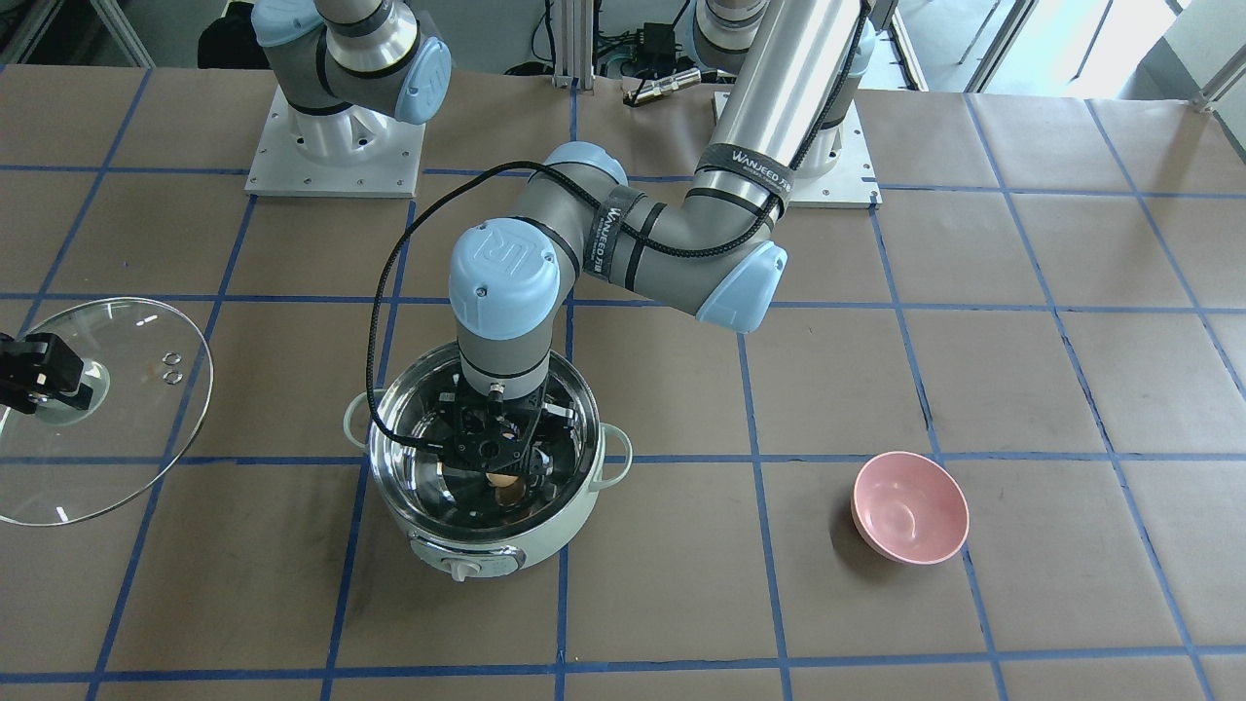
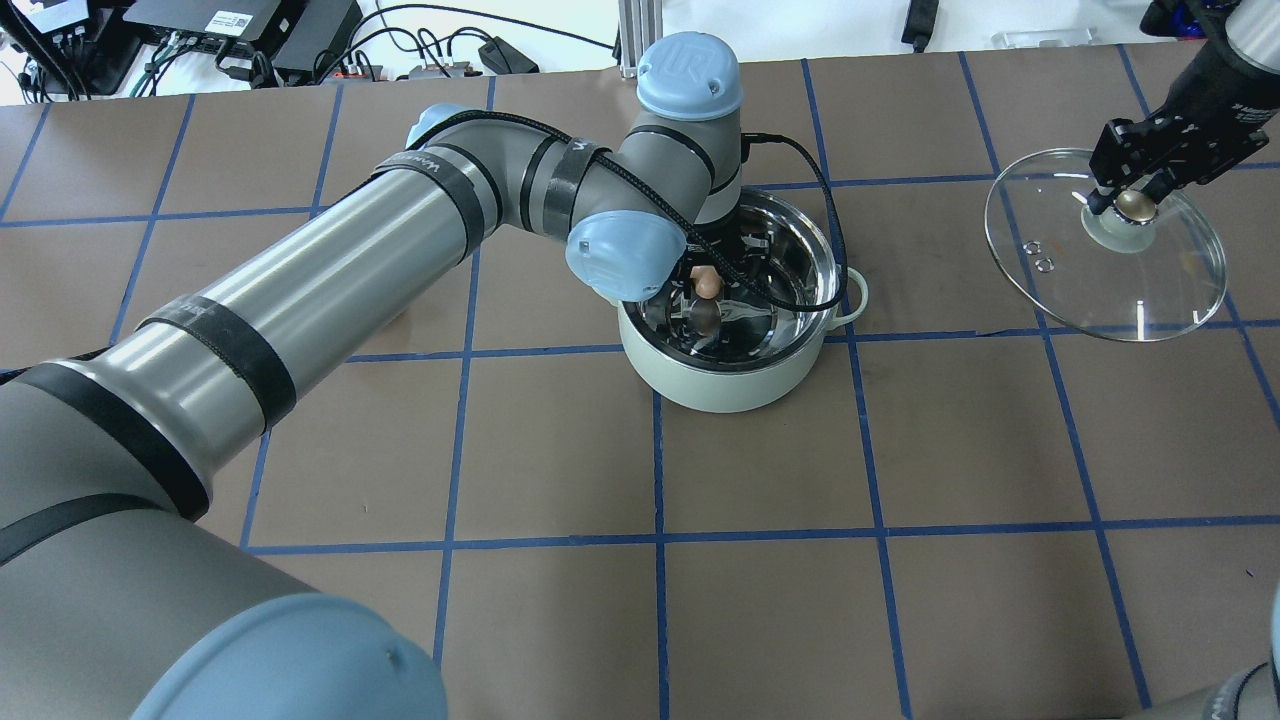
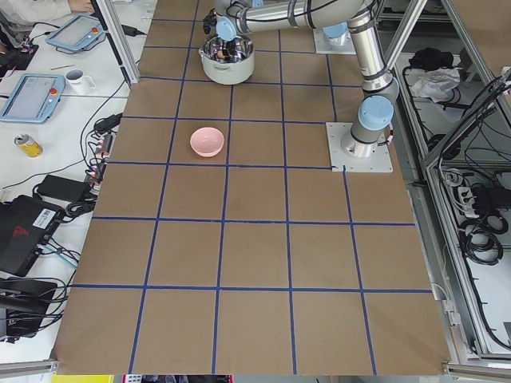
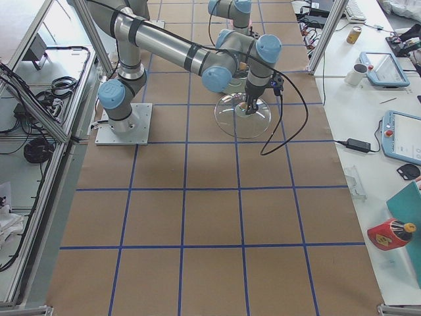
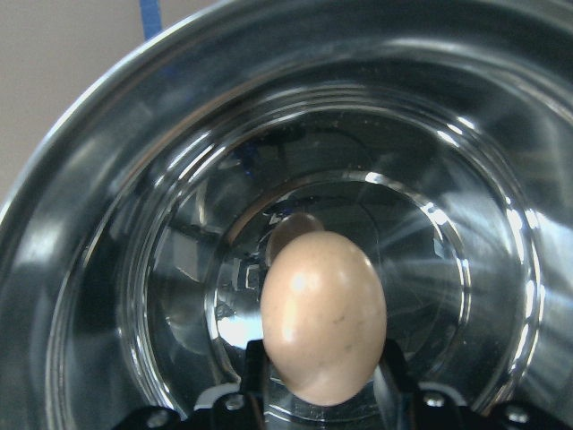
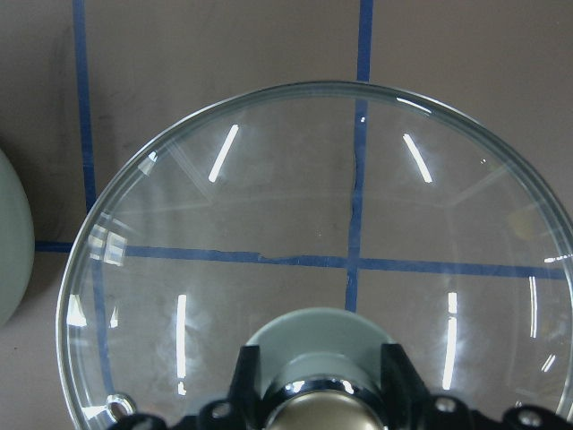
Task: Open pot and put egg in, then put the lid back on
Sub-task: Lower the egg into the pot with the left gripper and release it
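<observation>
The mint-green pot [image 1: 487, 550] stands open on the table, its steel inside showing; it also shows in the overhead view [image 2: 730, 385]. My left gripper [image 1: 498, 469] reaches down inside the pot and is shut on the tan egg [image 5: 322, 313], which hangs just above the pot's bottom. The egg also shows in the overhead view [image 2: 707, 283]. My right gripper [image 2: 1128, 203] is shut on the gold knob of the clear glass lid [image 2: 1150, 290] and holds it above the table, well off to the robot's right of the pot. The lid fills the right wrist view [image 6: 313, 224].
A pink bowl [image 1: 910, 506] sits on the table on the robot's left of the pot. Blue tape lines grid the brown table. The left arm's wrist and cable hang over the pot's rear rim.
</observation>
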`<action>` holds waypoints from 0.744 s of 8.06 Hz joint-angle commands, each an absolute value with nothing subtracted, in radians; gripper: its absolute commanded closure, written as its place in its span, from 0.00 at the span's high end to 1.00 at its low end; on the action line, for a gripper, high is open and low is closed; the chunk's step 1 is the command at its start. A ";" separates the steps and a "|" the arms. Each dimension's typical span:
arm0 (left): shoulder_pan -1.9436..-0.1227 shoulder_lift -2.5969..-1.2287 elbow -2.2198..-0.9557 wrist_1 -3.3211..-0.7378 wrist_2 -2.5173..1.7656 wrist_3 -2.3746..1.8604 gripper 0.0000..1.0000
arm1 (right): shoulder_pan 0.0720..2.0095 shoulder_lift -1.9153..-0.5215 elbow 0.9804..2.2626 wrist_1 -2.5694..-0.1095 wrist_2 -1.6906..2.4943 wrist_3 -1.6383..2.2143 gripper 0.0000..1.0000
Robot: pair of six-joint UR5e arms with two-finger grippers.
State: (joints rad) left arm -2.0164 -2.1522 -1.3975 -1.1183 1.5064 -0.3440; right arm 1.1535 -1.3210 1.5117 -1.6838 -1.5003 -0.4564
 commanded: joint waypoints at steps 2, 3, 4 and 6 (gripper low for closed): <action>-2.017 -2.166 -1.397 -1.114 1.506 -0.345 0.17 | 1.154 -1.319 1.513 -1.684 -1.500 -0.456 0.00; -2.017 -2.164 -1.397 -1.114 1.506 -0.345 0.20 | 1.154 -1.316 1.514 -1.684 -1.499 -0.456 0.00; -2.019 -2.164 -1.397 -1.114 1.497 -0.345 0.26 | 1.154 -1.316 1.513 -1.684 -1.499 -0.454 0.00; -2.026 -2.163 -1.402 -1.114 1.488 -0.350 0.85 | 1.154 -1.312 1.514 -1.684 -1.499 -0.456 0.00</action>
State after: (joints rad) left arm -2.0200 -2.1645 -1.3990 -1.1137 1.4968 -0.3461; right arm 1.1534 -1.3147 1.5133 -1.6843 -1.4988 -0.4551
